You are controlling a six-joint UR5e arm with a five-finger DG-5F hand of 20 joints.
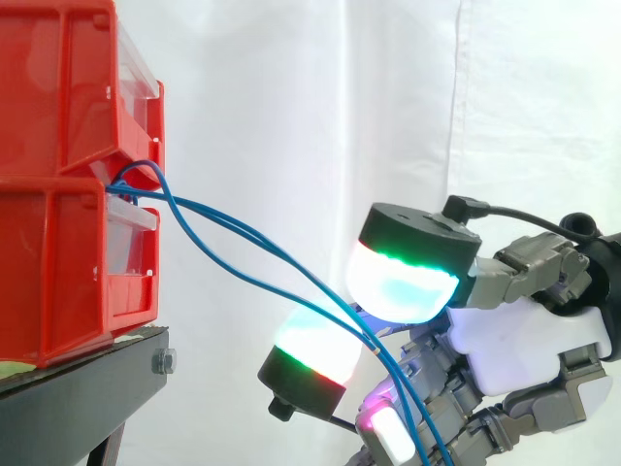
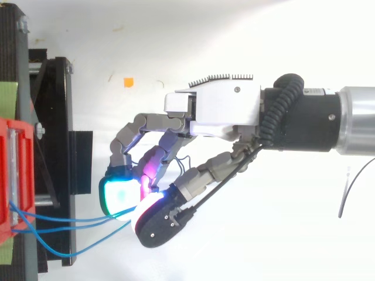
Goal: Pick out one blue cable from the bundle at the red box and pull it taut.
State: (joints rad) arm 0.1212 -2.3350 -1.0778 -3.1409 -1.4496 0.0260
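Note:
Two stacked red bins (image 1: pixel 58 184) stand on the black stand (image 1: pixel 87 374) at the left. A bundle of thin blue cables (image 1: pixel 252 248) leaves the gap between the bins and slopes down to the right into my hand (image 1: pixel 529 330). In the top view the hand (image 2: pixel 217 108) reaches in from the right with its fingers curled. Its glowing fingertips (image 2: pixel 117 196) pinch the blue cables (image 2: pixel 70 221) a short way from the red bin (image 2: pixel 9 170). Two strands run nearly straight to the pinch. A third sags in a loop below them.
The black stand (image 2: pixel 58 146) juts out to the right of the bins, between them and the hand. An orange mark (image 2: pixel 128 82) and a thin dark wire (image 2: pixel 345 193) lie on the white floor. A white curtain (image 1: pixel 388 97) hangs behind.

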